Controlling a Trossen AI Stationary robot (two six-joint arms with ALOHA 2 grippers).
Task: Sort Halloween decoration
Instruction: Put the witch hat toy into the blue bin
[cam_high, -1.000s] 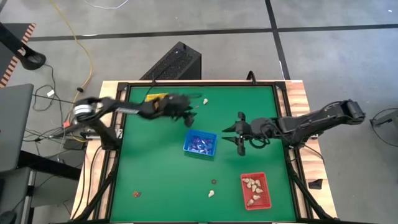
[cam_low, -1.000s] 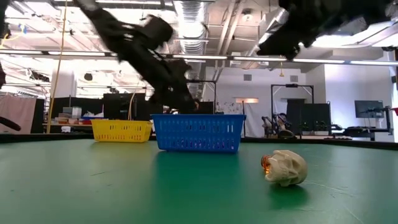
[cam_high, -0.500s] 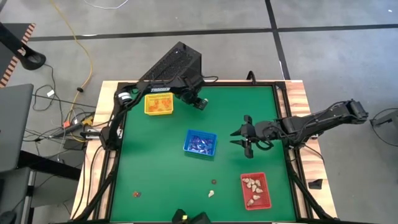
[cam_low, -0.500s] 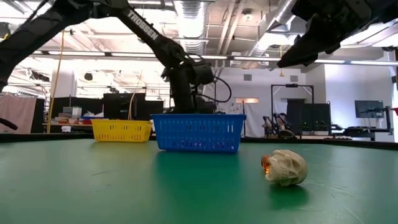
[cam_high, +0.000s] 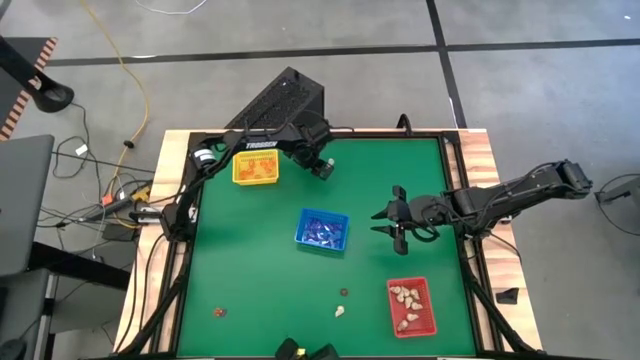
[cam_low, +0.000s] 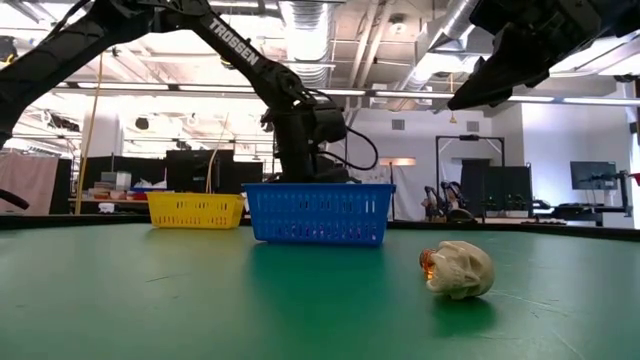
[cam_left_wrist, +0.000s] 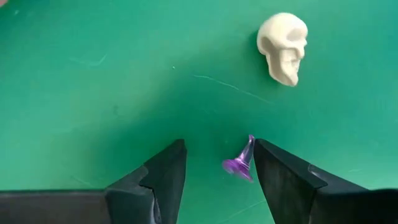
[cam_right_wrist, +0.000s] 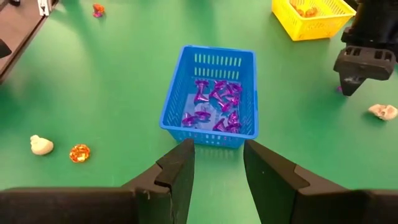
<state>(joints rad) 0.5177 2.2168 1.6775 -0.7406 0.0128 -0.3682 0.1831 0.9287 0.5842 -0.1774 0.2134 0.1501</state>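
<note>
The left claw hangs low over the far side of the green counter, just right of the yellow tray, its fingers spread with nothing gripped: a purple hat lies between them, beside one tip, and a cream skull lies a little beyond. The right claw waits empty and part-open in the air right of the blue tray, which holds purple trinkets. Cream pieces fill the red tray, and a few loose pieces lie near the front edge.

Witch hat between left gripper's fingers, seemingly touching one.
</note>
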